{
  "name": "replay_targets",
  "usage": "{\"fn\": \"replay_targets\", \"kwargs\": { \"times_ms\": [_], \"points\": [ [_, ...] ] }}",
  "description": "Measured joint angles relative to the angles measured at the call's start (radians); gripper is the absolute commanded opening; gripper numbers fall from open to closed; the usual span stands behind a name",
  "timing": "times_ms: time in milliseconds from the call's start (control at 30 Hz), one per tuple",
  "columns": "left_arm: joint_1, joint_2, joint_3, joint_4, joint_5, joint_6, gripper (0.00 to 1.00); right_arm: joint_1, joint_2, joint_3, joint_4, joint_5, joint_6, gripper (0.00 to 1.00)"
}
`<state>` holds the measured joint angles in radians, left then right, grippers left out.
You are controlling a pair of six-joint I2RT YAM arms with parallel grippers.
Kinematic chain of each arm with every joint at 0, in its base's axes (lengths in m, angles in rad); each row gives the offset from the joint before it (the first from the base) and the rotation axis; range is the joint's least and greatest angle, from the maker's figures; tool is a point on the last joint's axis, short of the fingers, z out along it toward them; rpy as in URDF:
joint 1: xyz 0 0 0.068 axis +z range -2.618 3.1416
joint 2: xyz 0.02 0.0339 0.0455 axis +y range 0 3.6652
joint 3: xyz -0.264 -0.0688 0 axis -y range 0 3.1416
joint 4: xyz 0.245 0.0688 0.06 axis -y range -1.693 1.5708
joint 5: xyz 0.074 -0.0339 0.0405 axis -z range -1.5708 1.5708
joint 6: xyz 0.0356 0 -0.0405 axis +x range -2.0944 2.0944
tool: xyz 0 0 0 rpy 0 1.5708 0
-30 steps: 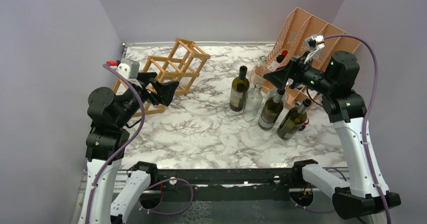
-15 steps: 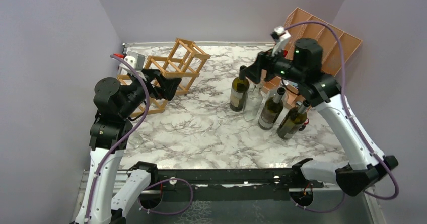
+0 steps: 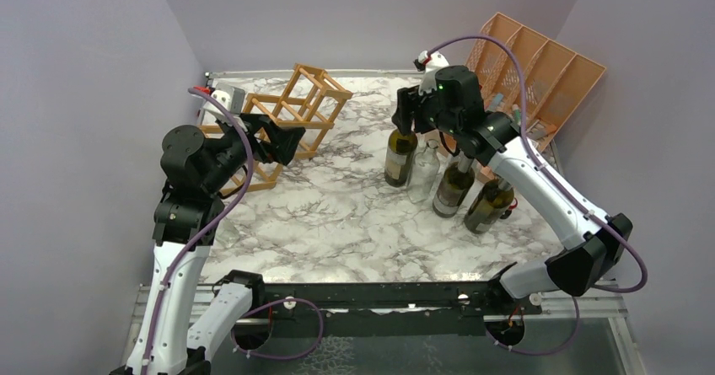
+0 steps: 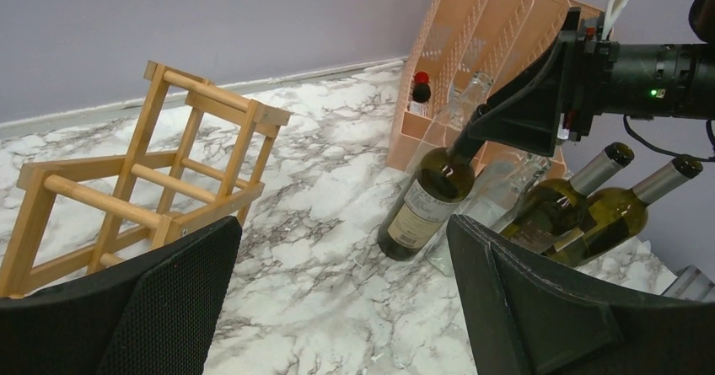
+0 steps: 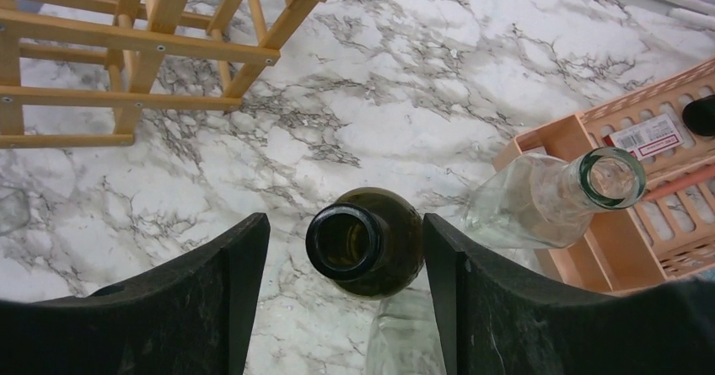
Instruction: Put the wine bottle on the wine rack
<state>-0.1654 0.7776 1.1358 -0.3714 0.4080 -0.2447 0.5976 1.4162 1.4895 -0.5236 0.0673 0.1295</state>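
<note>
The wine bottle (image 3: pixel 400 152), dark green with a pale label, stands upright mid-table. From above, its open mouth (image 5: pixel 346 240) sits between the fingers of my right gripper (image 5: pixel 346 233). That gripper (image 3: pixel 407 112) hovers at the neck, open, with a gap on both sides. The wine rack (image 3: pixel 291 109), a tan wooden lattice, lies at the back left. It also shows in the left wrist view (image 4: pixel 160 181) and the right wrist view (image 5: pixel 143 46). My left gripper (image 3: pixel 282 143) hangs just in front of the rack, open and holding nothing (image 4: pixel 346 249).
A clear glass bottle (image 3: pixel 424 168) stands right beside the wine bottle. Two more dark bottles (image 3: pixel 454 185) (image 3: pixel 489 202) stand to its right. A peach slotted organizer (image 3: pixel 540 63) stands at the back right with small bottles in it. Walls close in on both sides.
My right arm swung left from over the organizer to above the leftmost bottle's neck, its jaws narrowing. The left arm barely moved.
</note>
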Motion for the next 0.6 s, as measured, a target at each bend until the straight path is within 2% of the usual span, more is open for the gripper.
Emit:
{"fn": "replay_targets", "kwargs": {
  "times_ms": [167,333,400,600],
  "points": [
    [0.000,0.006,-0.016,0.014,0.000,-0.006,0.99,0.008,0.032,-0.009,0.006,0.021,-0.008,0.48],
    [0.000,0.011,-0.038,0.029,0.008,-0.023,0.99,0.013,0.037,-0.032,0.022,0.021,-0.021,0.37],
    [0.000,0.016,-0.047,0.043,0.017,-0.038,0.99,0.018,0.037,-0.040,0.037,0.021,-0.030,0.28],
    [0.000,0.024,-0.135,0.137,0.065,-0.105,0.99,0.028,0.037,-0.066,0.100,0.024,-0.079,0.11]
  ]
}}
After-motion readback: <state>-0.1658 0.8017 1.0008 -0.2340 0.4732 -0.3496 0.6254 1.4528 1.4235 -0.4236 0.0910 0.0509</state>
